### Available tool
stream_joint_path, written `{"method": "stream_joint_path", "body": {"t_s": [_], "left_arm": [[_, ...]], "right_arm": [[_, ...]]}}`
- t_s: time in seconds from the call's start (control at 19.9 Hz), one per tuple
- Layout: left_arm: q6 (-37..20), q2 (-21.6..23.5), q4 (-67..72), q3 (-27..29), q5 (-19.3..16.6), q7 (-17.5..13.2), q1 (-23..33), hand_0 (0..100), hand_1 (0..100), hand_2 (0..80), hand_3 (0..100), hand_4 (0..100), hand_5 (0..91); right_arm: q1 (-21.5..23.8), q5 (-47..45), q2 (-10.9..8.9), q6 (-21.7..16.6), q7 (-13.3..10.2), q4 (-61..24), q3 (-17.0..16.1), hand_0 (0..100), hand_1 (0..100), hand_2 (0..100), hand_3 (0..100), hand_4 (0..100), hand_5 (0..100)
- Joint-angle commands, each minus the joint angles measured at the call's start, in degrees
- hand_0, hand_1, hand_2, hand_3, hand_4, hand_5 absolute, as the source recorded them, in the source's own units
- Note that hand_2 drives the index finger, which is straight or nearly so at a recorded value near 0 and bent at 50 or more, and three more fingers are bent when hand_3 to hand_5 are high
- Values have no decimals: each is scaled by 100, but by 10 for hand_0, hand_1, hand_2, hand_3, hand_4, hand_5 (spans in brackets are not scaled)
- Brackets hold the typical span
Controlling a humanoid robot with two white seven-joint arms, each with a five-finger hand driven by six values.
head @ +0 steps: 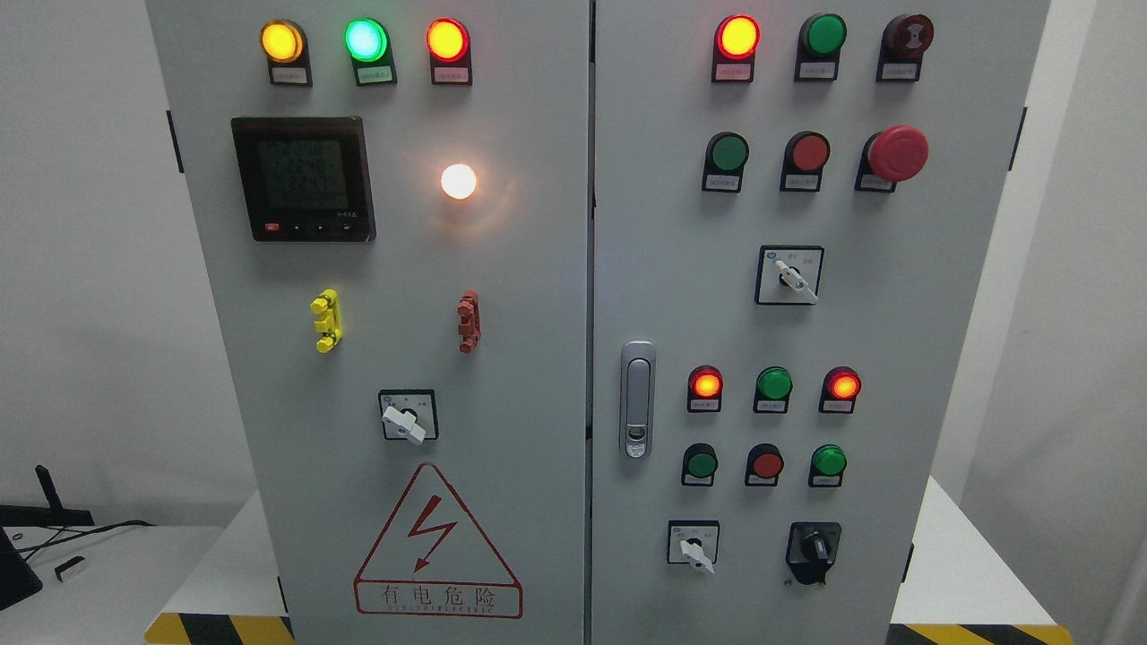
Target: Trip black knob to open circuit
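A grey cabinet fills the view; no hand shows, so finger state is unknown. The black knob, below the door latch to its right, sits untouched. Reaching comes next.

The cabinet is pale grey. Its lower right corner carries the black knob; the top edge shows amber, green and red lamps. A red-outlined warning triangle sits low left, above yellow-black striped tape.
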Motion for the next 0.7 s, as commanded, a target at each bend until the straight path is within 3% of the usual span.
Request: {"method": "stream_joint_path", "body": {"t_s": [0.0, 0.25, 0.45, 0.65], "left_arm": [[-5, -7, 0, 0, -176, 5, 0, 120, 389, 0, 0, 0, 0], [-5, 2, 0, 0, -176, 5, 0, 120, 389, 0, 0, 0, 0], [-5, -7, 0, 0, -176, 5, 0, 120, 389, 0, 0, 0, 0], [-5, -7, 0, 0, -176, 5, 0, 120, 389, 0, 0, 0, 0]], "right_arm": [[-11, -6, -176, 84, -21, -1853, -220, 177, 583, 410, 619, 592, 489], [-336, -15, -318, 128, -39, -1906, -307, 188, 587, 417, 626, 596, 497], [-915, -33, -318, 698, -39, -2056, -536, 189, 589, 422, 632, 599, 508], [-1531, -235, -423, 1296, -39, -2187, -562, 192, 588, 428, 642, 605, 518]]}}
